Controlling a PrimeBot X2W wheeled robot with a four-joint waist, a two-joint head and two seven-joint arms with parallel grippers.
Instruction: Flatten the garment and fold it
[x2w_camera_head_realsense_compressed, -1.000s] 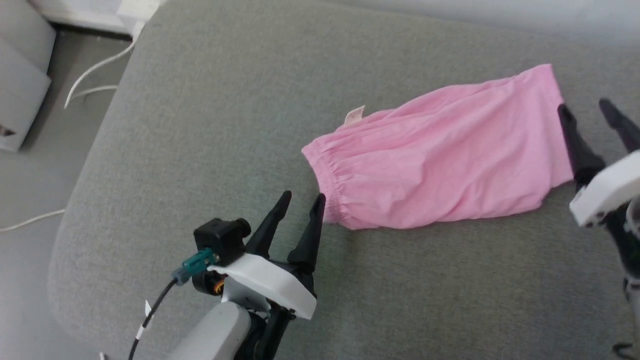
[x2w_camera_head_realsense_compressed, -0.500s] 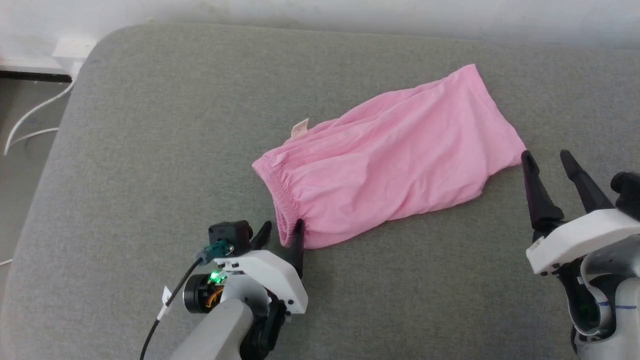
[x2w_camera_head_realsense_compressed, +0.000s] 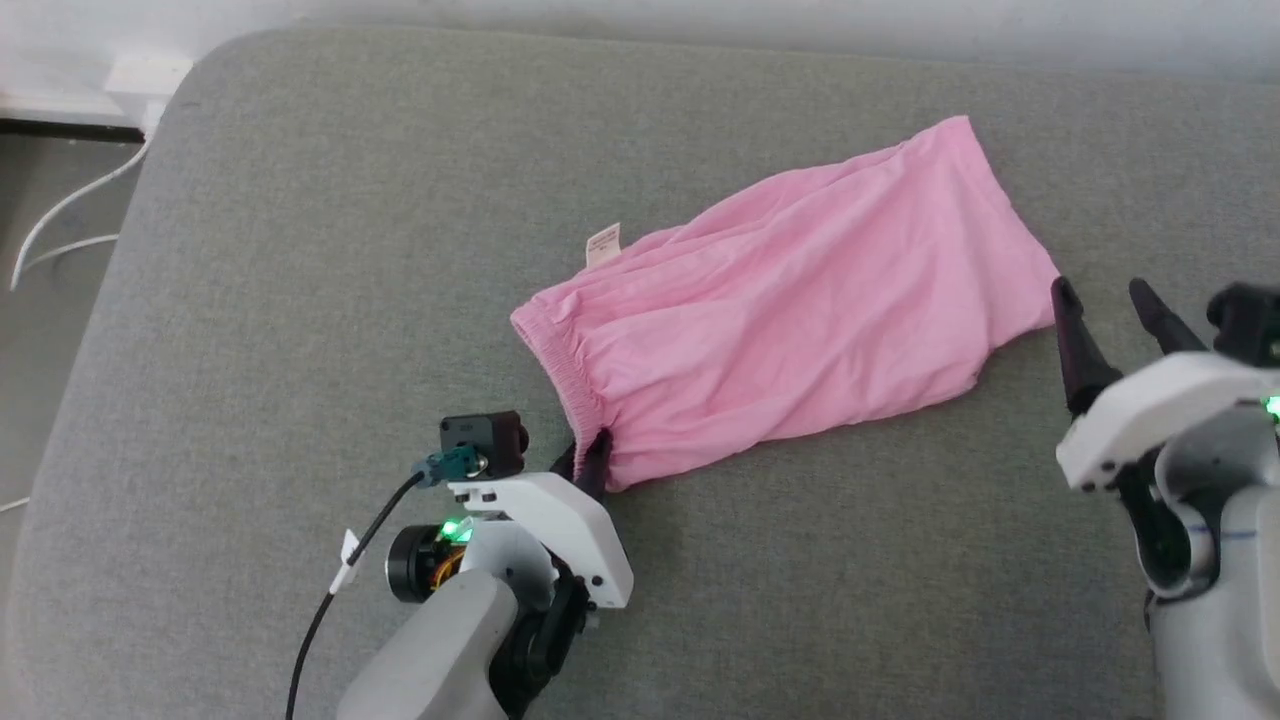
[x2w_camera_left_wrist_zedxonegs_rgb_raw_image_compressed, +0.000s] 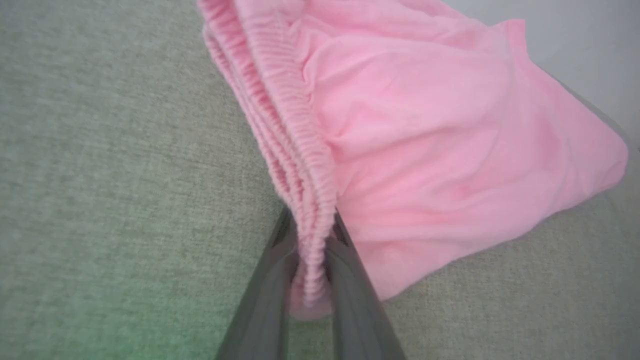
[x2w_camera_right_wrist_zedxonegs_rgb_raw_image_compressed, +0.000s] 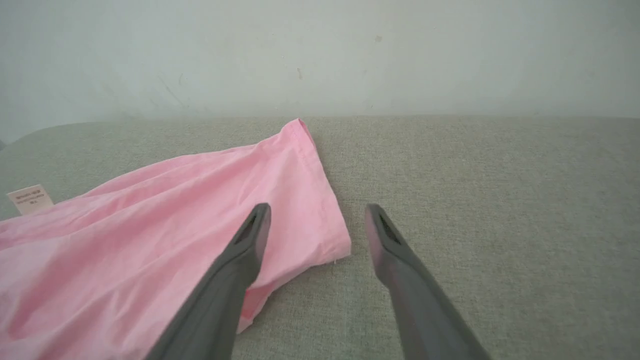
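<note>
At the far left, white cables (x2w_camera_head_realsense_compressed: 70, 210) lie on the floor beyond the rounded edge of the grey cushion (x2w_camera_head_realsense_compressed: 300, 300). That is a drop to keep away from, though a broad stretch of bare upholstery lies between it and the work. The left gripper (x2w_camera_head_realsense_compressed: 590, 452) is pinched together on the near end of the gathered waistband (x2w_camera_left_wrist_zedxonegs_rgb_raw_image_compressed: 300, 145), and the left wrist view shows the ruffled elastic squeezed between its two dark fingers. From there the pink shorts (x2w_camera_head_realsense_compressed: 790, 320) run diagonally up and to the right across the middle of the cushion. They lie mostly flat but softly creased, with the white label (x2w_camera_head_realsense_compressed: 603, 244) sticking out at the waistband's far end. The step in hand looks like taking the two ends so the cloth can be pulled taut. At the leg hem (x2w_camera_head_realsense_compressed: 1010, 200) the right gripper (x2w_camera_head_realsense_compressed: 1100, 287) holds nothing, jaws wide apart, with one finger at the hem's near corner and the other over bare cushion. Next it likely needs to slide onto that corner and close on both layers. Open cushion lies to the right and toward the robot, while the pale wall (x2w_camera_right_wrist_zedxonegs_rgb_raw_image_compressed: 320, 50) bounds the far side.
</note>
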